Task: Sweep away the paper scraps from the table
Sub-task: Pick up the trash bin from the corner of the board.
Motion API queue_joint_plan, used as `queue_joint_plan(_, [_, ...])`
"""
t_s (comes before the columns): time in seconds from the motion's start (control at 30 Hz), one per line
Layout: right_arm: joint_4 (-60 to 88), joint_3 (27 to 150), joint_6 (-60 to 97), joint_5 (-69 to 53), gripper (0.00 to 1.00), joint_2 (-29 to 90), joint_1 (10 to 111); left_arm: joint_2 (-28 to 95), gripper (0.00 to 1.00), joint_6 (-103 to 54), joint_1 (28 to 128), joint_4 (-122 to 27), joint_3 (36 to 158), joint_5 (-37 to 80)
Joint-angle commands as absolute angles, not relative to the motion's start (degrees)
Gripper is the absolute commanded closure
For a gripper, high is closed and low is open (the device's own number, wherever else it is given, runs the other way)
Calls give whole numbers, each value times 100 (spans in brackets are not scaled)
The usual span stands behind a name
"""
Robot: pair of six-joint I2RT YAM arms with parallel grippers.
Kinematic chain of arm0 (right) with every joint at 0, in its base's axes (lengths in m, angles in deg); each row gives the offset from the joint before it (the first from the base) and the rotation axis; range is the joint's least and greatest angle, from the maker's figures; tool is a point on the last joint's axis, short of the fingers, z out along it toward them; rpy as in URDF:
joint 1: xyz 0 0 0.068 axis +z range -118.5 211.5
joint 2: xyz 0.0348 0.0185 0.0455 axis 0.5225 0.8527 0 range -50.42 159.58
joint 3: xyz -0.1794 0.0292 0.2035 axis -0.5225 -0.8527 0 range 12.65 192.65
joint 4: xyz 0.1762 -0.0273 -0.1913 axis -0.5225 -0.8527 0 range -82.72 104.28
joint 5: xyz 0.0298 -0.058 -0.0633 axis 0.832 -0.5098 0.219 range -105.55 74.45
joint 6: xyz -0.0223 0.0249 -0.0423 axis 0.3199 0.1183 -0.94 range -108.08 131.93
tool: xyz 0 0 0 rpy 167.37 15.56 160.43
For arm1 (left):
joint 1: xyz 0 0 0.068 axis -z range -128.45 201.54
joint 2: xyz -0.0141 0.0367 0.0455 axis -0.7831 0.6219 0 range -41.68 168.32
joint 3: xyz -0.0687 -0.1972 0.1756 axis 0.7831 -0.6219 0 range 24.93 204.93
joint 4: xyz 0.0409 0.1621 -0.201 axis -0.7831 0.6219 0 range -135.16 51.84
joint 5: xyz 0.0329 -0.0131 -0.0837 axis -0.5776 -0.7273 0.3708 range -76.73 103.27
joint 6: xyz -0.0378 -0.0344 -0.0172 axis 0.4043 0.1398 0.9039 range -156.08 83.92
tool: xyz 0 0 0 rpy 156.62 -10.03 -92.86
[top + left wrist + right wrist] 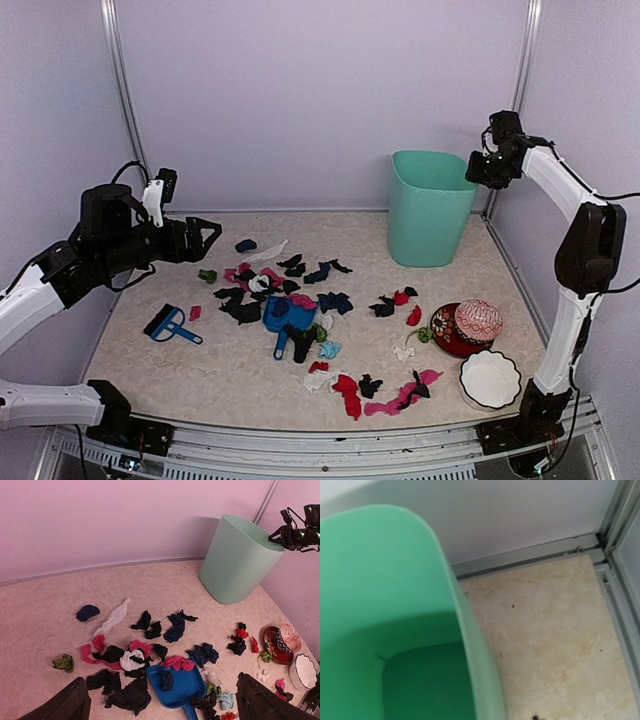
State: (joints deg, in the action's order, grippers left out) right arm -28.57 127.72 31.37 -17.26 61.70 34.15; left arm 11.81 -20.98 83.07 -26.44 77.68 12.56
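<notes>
Beige, faintly marbled tabletop (pixel 140 375) between pale walls, strewn through its middle with paper scraps (pixel 242 312) in black, pink, red, navy, white and green. Thickest around the blue dustpan (pixel 284 316), lying flat among them, handle toward the near edge, a few bits on its tray. Thinner toward the right, near the red dish (pixel 447 338) with its patterned bowl and the white bowl (pixel 490 380). Just left of the heap, the blue brush (pixel 168 326), one pink scrap beside it, long axis slantwise: bristle head to the far left, handle toward the dustpan. Beyond it toward the back wall, seemingly held up off the surface, the left hand (pixel 207 240), released, fingers spread wide, grasping nothing, pointing right over the scraps. Well apart at the back right, the right hand (pixel 480 170), level with the rim of the green bin (pixel 430 215), looking down into it; clenched or released, cannot tell. Left arm by far the nearer to the brush, judging from this: down and toward the near edge from that hand, probably with a wrist turn to close across the handle.
</notes>
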Motion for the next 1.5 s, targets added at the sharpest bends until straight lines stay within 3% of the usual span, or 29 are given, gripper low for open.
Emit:
queue_joint_plan(0.0, [-3066,13129,3198,-1618,63,6395,3361,1105,1,-2192,8270,-2634,7800,1314])
queue_joint_plan(0.2, [-3139,13257,3188,-1577,78,6474,3361,1099,1,-2191,8272,-2630,7804,1339])
queue_joint_plan(0.63, [-3301,13453,3179,-1519,100,6579,3378,1053,1,-2166,8266,-2643,7799,1373])
queue_joint_plan(1.47, [-2954,13405,3293,-1433,100,6015,3740,1027,1,-2153,8268,-2642,7787,1389])
